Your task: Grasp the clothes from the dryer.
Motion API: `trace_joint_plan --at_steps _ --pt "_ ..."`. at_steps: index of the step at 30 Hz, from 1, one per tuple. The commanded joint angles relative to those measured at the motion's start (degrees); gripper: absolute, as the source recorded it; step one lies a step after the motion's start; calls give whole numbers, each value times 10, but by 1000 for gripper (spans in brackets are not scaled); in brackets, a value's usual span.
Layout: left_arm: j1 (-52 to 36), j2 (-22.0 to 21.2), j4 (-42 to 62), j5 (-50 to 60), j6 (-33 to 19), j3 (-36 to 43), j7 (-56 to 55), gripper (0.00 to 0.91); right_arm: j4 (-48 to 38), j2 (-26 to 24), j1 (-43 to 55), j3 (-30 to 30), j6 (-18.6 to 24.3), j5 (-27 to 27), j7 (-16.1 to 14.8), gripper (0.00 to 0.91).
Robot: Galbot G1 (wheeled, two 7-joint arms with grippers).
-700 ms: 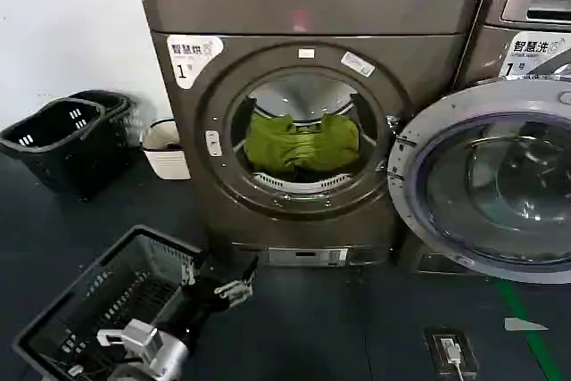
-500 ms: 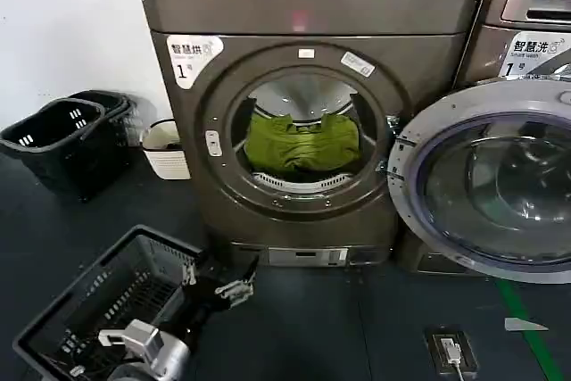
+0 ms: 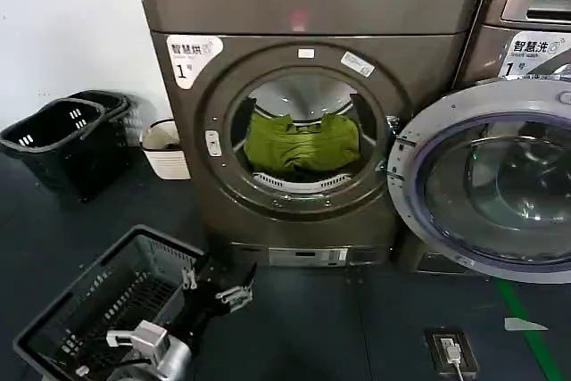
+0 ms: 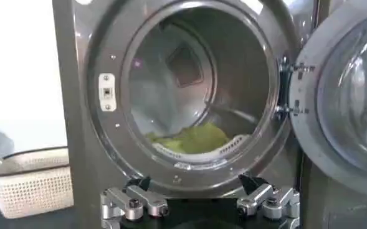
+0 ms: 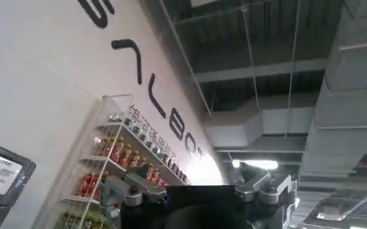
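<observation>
Left gripper (image 3: 214, 285), jaws wide and empty, has dipped slightly at lower left; clothes (image 3: 302, 143) remain untouched in the dryer (image 3: 303, 15).

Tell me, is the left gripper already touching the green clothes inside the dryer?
No, the open left gripper is low before the dryer, apart from the clothes.

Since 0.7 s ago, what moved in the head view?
The left end effector, open and holding nothing, shifted slightly lower in the head view along with its arm, in front of the dryer beside the grey basket. Nothing was taken hold of or let go. The clothes lie in the drum as before; the open door and black baskets stayed put.
</observation>
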Motion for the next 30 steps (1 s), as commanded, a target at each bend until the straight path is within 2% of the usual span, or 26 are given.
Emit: trace_joint_plan --at_steps 1,30 --pt "2 2 -11 -10 18 -1 -3 907 -1 0 -1 3 1 -1 -3 907" --pt "-3 2 6 -1 7 40 -13 907 -4 -2 -18 30 8 -8 -22 907"
